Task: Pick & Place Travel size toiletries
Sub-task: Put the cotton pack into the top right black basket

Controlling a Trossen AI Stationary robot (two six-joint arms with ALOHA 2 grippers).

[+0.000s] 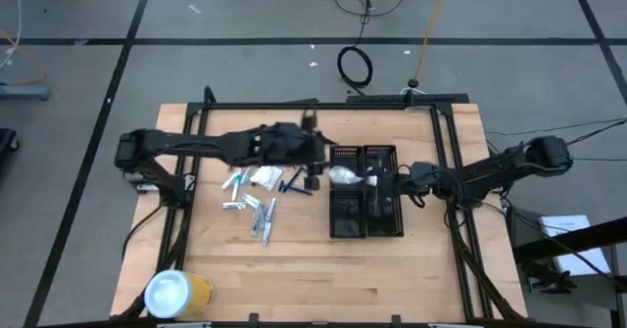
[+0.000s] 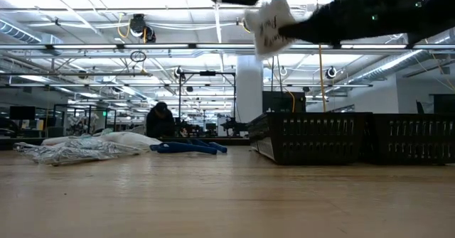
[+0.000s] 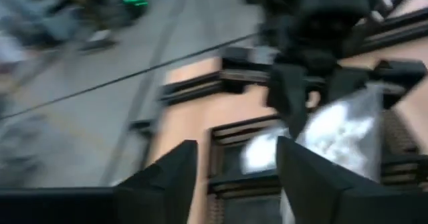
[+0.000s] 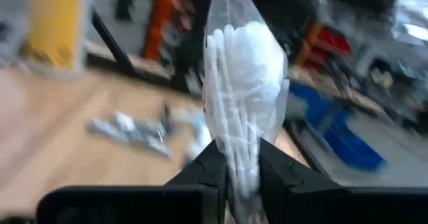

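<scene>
The crinkly clear-white packet (image 1: 346, 175) hangs in the air over the black gridded trays (image 1: 364, 220), in my right gripper (image 1: 372, 179), which is shut on it. My left gripper (image 1: 315, 179) is open just left of the trays, near the packet, touching nothing; its wrist view shows the packet (image 3: 341, 127) ahead of its open fingers. The other toiletries lie flat on the table left of the trays: silvery-white tubes and sachets (image 1: 253, 203) and a blue razor (image 1: 294, 186). In the low view they show as a pale heap (image 2: 78, 149) and blue razors (image 2: 188, 147). My right gripper (image 4: 241, 164) pinches the packet between its two fingers by one narrow end (image 4: 242, 154). The fingers come level from the table's right. The rest of the packet (image 4: 244, 63) sticks out past the fingertips toward the table's left, lifted clear above the trays (image 2: 270, 25).
A yellow cylinder with a white lid (image 1: 176, 294) lies at the table's near left corner. The two black trays (image 2: 320, 135) stand side by side at the table's middle right. Bare wood (image 1: 294, 279) lies along the near edge. A black frame (image 1: 323, 105) runs round the table.
</scene>
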